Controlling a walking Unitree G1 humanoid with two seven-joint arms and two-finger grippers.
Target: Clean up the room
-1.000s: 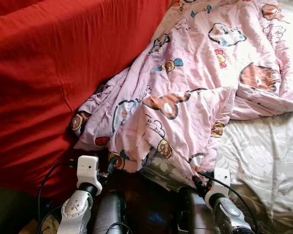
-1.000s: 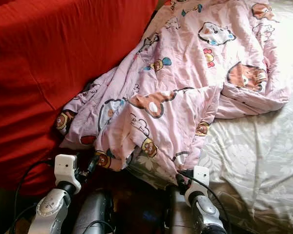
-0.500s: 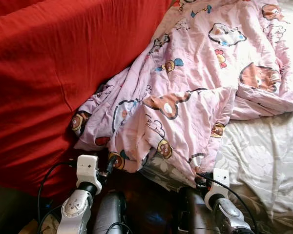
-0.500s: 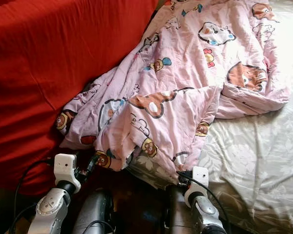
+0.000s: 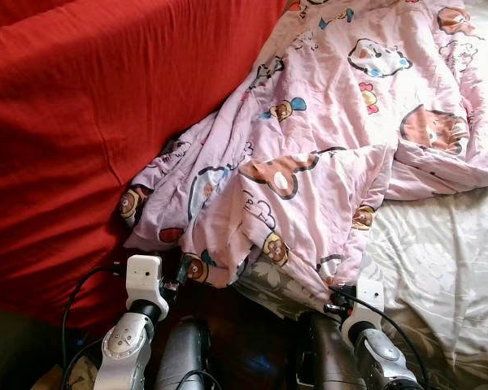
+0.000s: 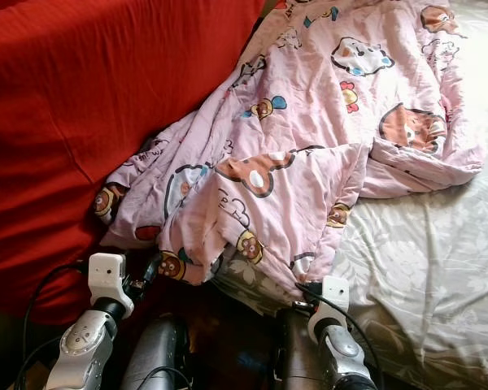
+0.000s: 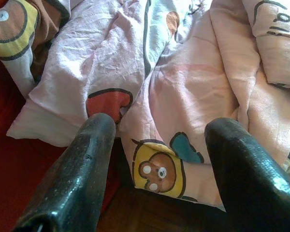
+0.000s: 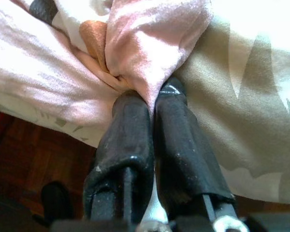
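Bed sheet (image 5: 439, 268) bears pink quilt (image 5: 325, 138), right gripper (image 8: 152, 108) pinching.

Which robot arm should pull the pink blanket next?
Probably the right. Its end effector is already pinched shut on a fold of the pink blanket. The left end effector is open, just short of the blanket's edge.

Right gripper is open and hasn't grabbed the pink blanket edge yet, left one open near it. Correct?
Not quite. The right gripper is shut on the pink blanket, as the right wrist view shows. The left gripper is indeed open near it.
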